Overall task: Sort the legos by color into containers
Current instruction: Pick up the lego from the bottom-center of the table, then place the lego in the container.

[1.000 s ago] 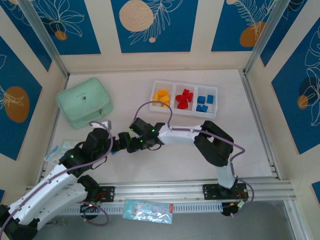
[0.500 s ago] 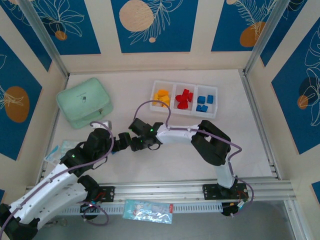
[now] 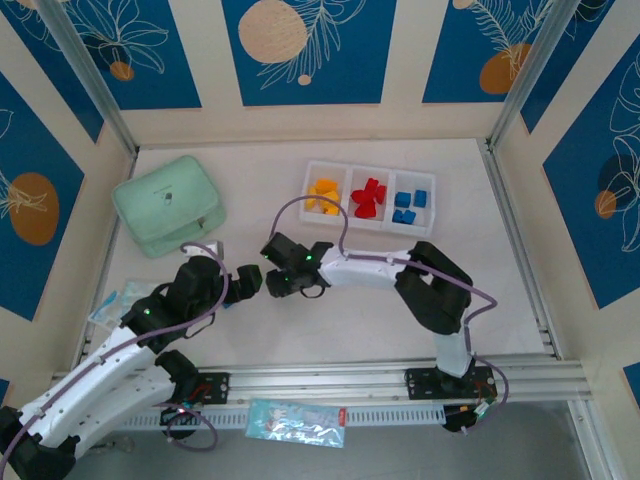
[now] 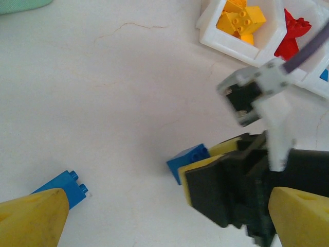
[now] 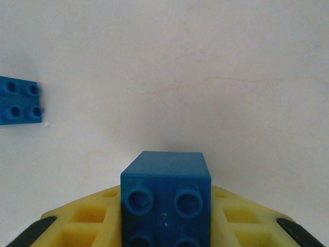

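Since a second ago the right fingers [image 5: 87, 216] have drawn together. We now find them pinching a blue brick [image 5: 165, 198], their yellow faces flush against both its sides. It sits low over the worktop [image 4: 103, 92], but we cannot tell whether it still touches.

The left fingers [image 4: 31, 218] stand spread wide with nothing between them but the right arm's tip. Just beside one of them lies a second blue brick [image 4: 69, 186], flat on the surface.

From above, both arms meet left of the middle, near a mint box [image 3: 168, 205]. The tray [image 3: 310, 170] sits on the far side, well apart from the pinched brick. It holds yellow bricks [image 3: 322, 193] in its left compartment, red bricks [image 3: 368, 197] in the middle and blue bricks [image 3: 410, 205] on the right.

The worktop is off-white and matte, with faint hairline marks. Aluminium rails [image 3: 330, 380] edge it at the front and the right side. Cream walls enclose it, carrying blue panels [image 3: 300, 50] printed with white leaves and orange discs. A plastic packet [image 3: 295, 422] lies in front of the rails.
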You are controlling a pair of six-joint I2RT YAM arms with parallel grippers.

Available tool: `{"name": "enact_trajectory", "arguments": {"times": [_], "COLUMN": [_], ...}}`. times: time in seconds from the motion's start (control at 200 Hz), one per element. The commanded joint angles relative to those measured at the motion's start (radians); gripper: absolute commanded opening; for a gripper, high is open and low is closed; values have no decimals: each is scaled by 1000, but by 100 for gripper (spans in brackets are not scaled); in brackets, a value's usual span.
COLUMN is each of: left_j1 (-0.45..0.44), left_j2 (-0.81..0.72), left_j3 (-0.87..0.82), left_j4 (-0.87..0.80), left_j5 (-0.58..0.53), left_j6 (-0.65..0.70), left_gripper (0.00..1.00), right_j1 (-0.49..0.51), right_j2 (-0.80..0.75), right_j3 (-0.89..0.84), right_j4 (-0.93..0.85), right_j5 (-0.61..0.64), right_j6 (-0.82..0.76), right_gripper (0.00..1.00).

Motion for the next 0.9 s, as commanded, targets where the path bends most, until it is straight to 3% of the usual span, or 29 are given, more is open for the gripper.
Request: {"name": "enact_trajectory", "arguments": {"times": [0.0, 0.285, 0.505, 0.675, 0.895], "left_j1": [11, 14, 14, 13, 15], "left_j2": [18, 146, 263, 349, 443], "left_j3": [52, 92, 148, 183, 243], "left_j4": [32, 162, 227, 282, 295], "left_j5": [14, 128, 188, 234, 260], "left_j6": [30, 75, 120, 124, 137], "left_gripper": [99, 99, 99, 99, 99], "right_j1": [-44, -225, -473, -653, -803], "right_j2": [-121, -334, -410, -367, -212], "right_j3": [-35, -121, -135, -107, 11], "right_j4": [-31, -142, -211, -185, -146], "right_j5": [25, 83, 93, 97, 90], "right_j6": [4, 2, -49, -92, -138], "right_gripper": [32, 33, 33, 34, 34]}}
